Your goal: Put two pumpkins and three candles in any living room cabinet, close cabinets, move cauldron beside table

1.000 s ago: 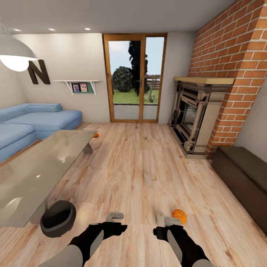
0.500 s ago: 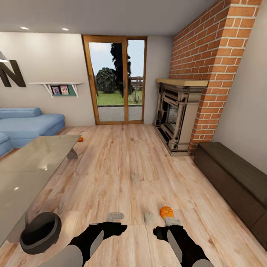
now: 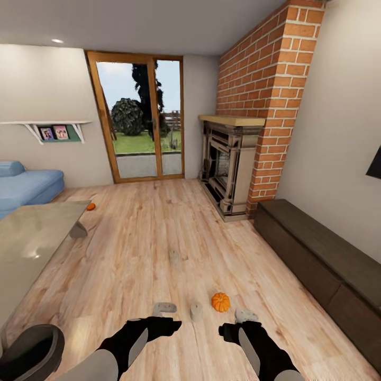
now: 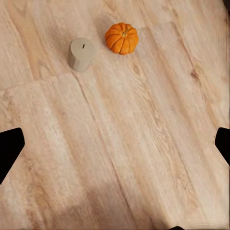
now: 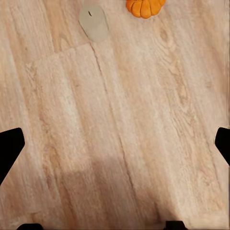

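Observation:
One orange pumpkin (image 3: 220,301) sits on the wood floor just ahead of my right gripper (image 3: 245,316), with a beige candle (image 3: 197,311) standing to its left. A second candle (image 3: 174,257) stands farther out on the floor. Another pumpkin (image 3: 91,206) lies far off by the table's (image 3: 32,238) far corner. The black cauldron (image 3: 29,354) sits at the lower left beside the table. The dark cabinet (image 3: 323,259) runs along the right wall, its fronts shut. My left gripper (image 3: 164,308) and right gripper are both open and empty. The wrist views show the candle (image 4: 81,53) (image 5: 94,21) and pumpkin (image 4: 121,38) (image 5: 145,5) beyond black fingertips (image 4: 9,143) (image 5: 9,143).
A beige stone fireplace (image 3: 227,164) stands against the brick chimney (image 3: 264,95), just beyond the cabinet's far end. A glass patio door (image 3: 140,121) is in the back wall and a blue sofa (image 3: 26,185) is at far left. Open wood floor (image 3: 159,227) lies ahead.
The camera has turned right, so the whole picture has slid left: more cabinet shows, the cauldron is at the lower-left corner. Both arms hold the same pose.

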